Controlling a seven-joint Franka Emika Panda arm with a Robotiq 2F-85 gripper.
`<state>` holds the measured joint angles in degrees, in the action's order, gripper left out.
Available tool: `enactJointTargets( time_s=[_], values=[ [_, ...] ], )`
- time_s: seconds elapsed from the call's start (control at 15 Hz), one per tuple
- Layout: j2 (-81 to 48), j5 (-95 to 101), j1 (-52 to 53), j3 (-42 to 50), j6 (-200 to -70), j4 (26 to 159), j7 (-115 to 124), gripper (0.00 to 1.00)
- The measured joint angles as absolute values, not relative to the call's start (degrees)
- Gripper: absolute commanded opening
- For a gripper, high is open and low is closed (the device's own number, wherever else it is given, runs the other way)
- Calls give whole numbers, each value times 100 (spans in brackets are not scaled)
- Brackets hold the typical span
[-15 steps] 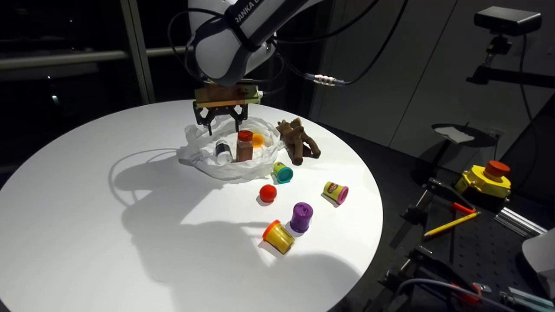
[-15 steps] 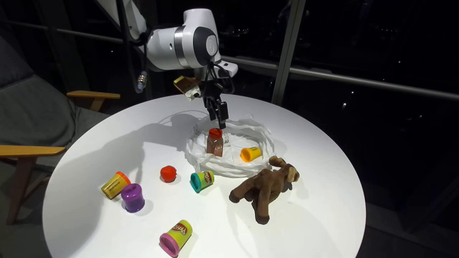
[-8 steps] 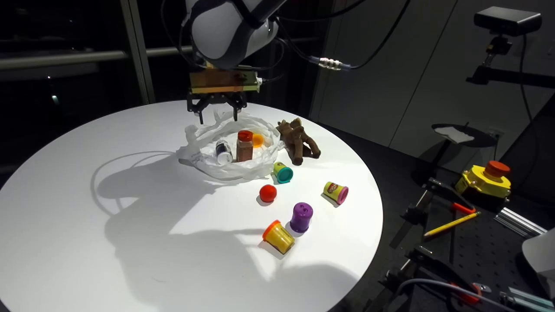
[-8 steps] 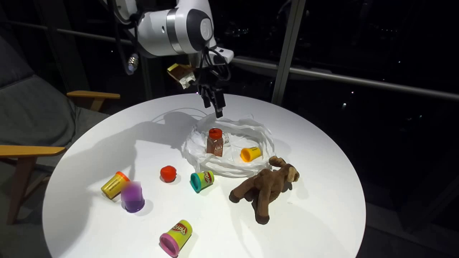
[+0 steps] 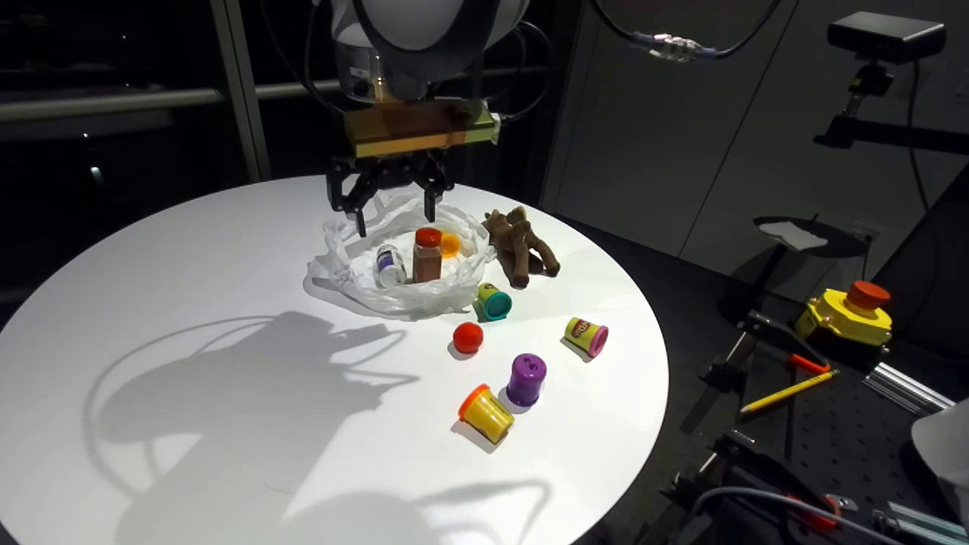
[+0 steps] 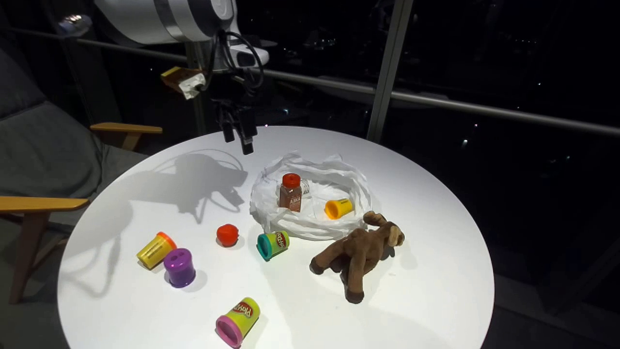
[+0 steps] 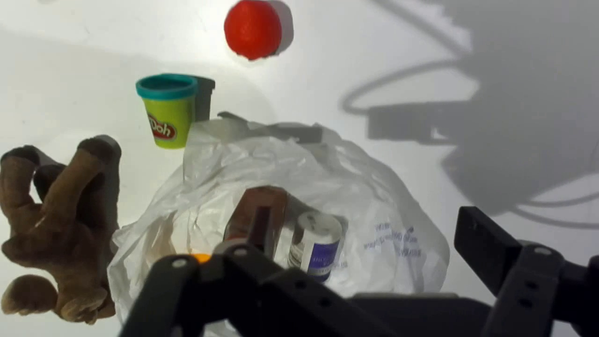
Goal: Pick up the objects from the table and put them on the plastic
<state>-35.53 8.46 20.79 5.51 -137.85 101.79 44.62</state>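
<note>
Gripper (image 5: 395, 221): is hovering above the table (image 6: 411, 310), jaws standing apart.
Plastic bag (image 6: 310, 231): is cradling a red-capped jar (image 6: 290, 198), bottle (image 7: 319, 241) and yellow tub (image 6: 340, 208).
Plush animal (image 6: 361, 248), red ball (image 6: 227, 235), four other tubs (image 6: 243, 314): are resting outside it.

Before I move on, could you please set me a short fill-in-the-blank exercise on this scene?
The plastic bag holds exactly ____ visible objects.
Outside it, the cylinder beside the orange-rimmed yellow tub is coloured ____.
The plush animal is coloured ____.
The fingers are gripping ____.
Missing words: three; purple; brown; nothing.
</note>
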Motion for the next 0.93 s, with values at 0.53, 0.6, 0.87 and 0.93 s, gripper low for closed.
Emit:
enactJointTargets(
  time_s=[0.53, 0.6, 0.87, 0.93],
  values=[
    [-2442, 846, 2083, 0, -14863, 12767, 4413, 100],
    [-2387, 867, 2083, -2, -15085, 13060, 4413, 100],
    [-2410, 860, 2055, 22, -15933, 13692, 4384, 100],
    [-2433, 834, 2039, 24, -16069, 13746, 4354, 100]
  ],
)
